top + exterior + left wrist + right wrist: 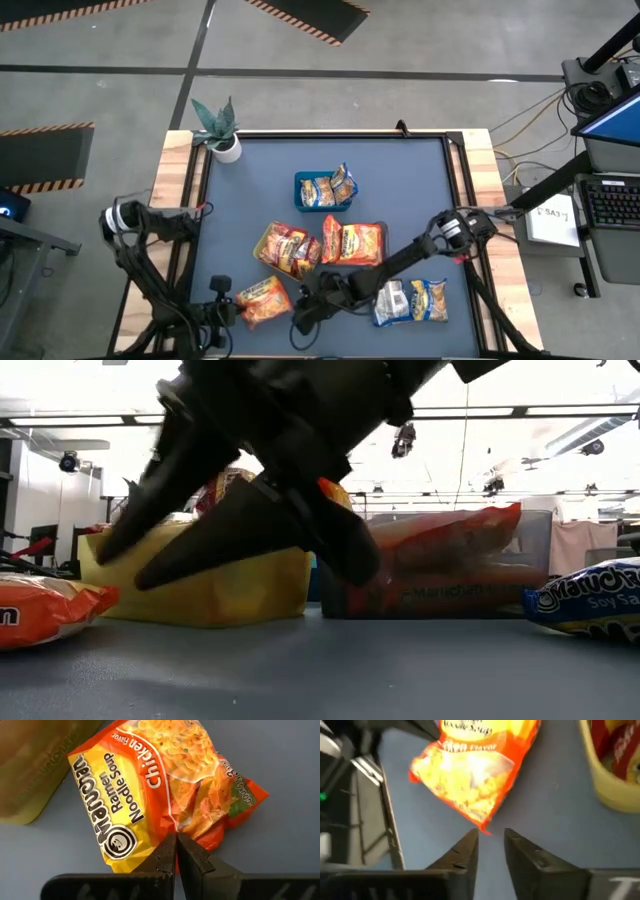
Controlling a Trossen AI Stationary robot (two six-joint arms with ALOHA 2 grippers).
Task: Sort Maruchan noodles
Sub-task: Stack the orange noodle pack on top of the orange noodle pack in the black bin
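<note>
the orange chicken packet (263,300) lies flat on the blue table (240,200) near the front edge, left of centre, clear of the trays. i see my right gripper (490,847) just short of that packet's corner, its fingers a narrow gap apart with nothing between them. my left gripper (176,852) sits at the packet's other side, fingers pressed together, tips at the packet's edge — i can't tell whether they pinch any plastic.

behind the packet, a yellow-green tray (285,247) holds red-orange packets, and right beside it a dark tray (352,243) holds more orange ones. further back, near the table's middle, a blue tray (325,191) carries blue-and-yellow packets. two more blue-and-yellow packets (412,301) lie loose on the table at front right — under the right arm. a potted plant (219,130) stands at the back left corner.
</note>
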